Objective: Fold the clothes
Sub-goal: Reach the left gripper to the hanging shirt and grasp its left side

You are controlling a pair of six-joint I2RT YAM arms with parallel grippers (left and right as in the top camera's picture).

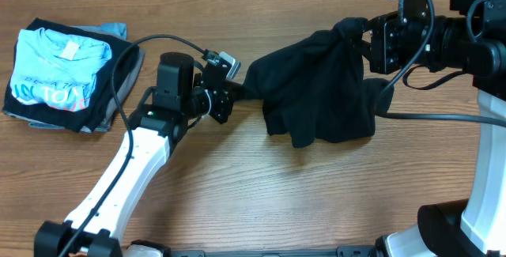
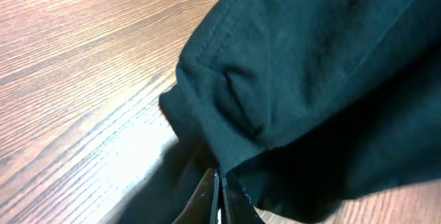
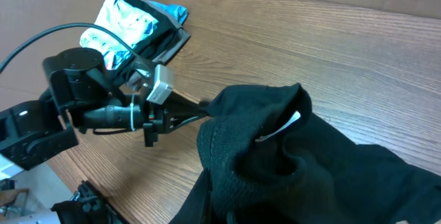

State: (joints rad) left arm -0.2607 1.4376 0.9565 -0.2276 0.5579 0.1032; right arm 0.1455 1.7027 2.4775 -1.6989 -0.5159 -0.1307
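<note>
The clothes (image 1: 316,91) are one plain black T-shirt, stretched in the air between both grippers, its lower part sagging to the wooden table (image 1: 253,186). My left gripper (image 1: 241,92) is shut on the shirt's left edge. In the left wrist view its fingers (image 2: 207,198) pinch a stitched hem of the black fabric (image 2: 310,65). My right gripper (image 1: 362,37) is shut on a bunched part at the shirt's upper right. In the right wrist view the black shirt (image 3: 275,162) covers most of the jaws, with only one dark finger (image 3: 205,200) showing.
A stack of folded garments with a light blue lettered T-shirt (image 1: 59,71) on top lies at the table's far left, also seen in the right wrist view as the folded stack (image 3: 134,21). The left arm (image 1: 134,158) crosses the front left. The right arm's base (image 1: 482,178) stands at the right edge.
</note>
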